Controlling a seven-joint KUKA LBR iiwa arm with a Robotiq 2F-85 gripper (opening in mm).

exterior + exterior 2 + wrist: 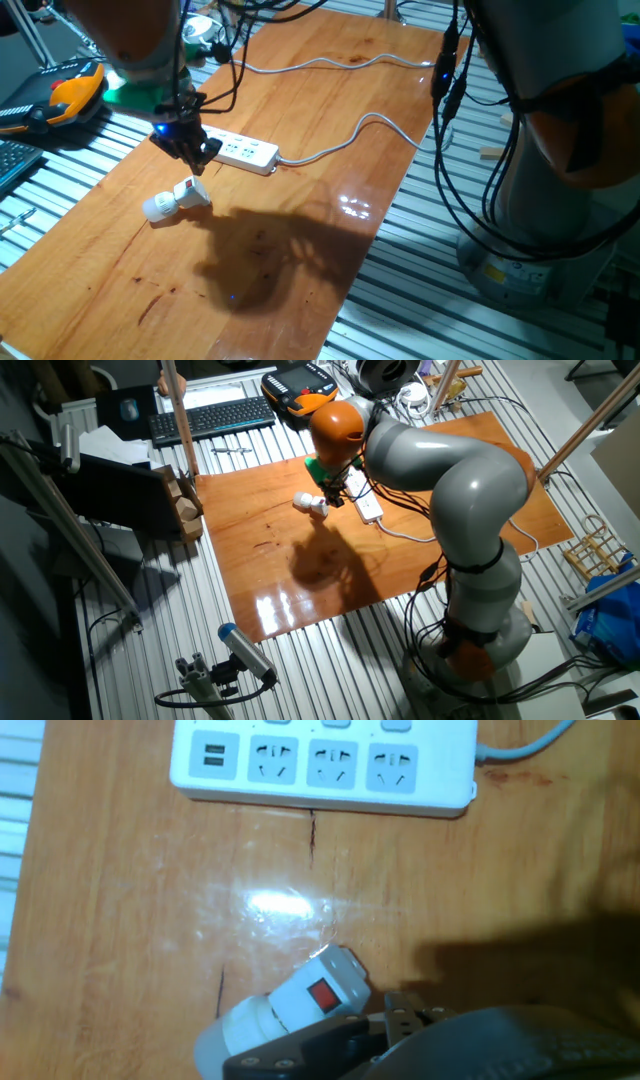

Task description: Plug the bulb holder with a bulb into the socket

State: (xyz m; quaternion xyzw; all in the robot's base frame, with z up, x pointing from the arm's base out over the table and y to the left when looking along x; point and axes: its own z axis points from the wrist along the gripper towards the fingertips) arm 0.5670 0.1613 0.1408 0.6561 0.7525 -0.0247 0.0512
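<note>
Dark gripper [400, 1030] parts fill the lower edge of the hand view; whether its fingers are spread or pressed together I cannot tell, and they grasp nothing visible. Just at 9 o'clock from them lies the bulb holder [305, 995] on its side on the wooden table [120, 920], red switch up, the bulb [220, 1040] pointing toward 8 o'clock. At 12 o'clock, well apart, rests the socket [320, 765], its grey cable [525, 742] leaving toward 2 o'clock.
</note>
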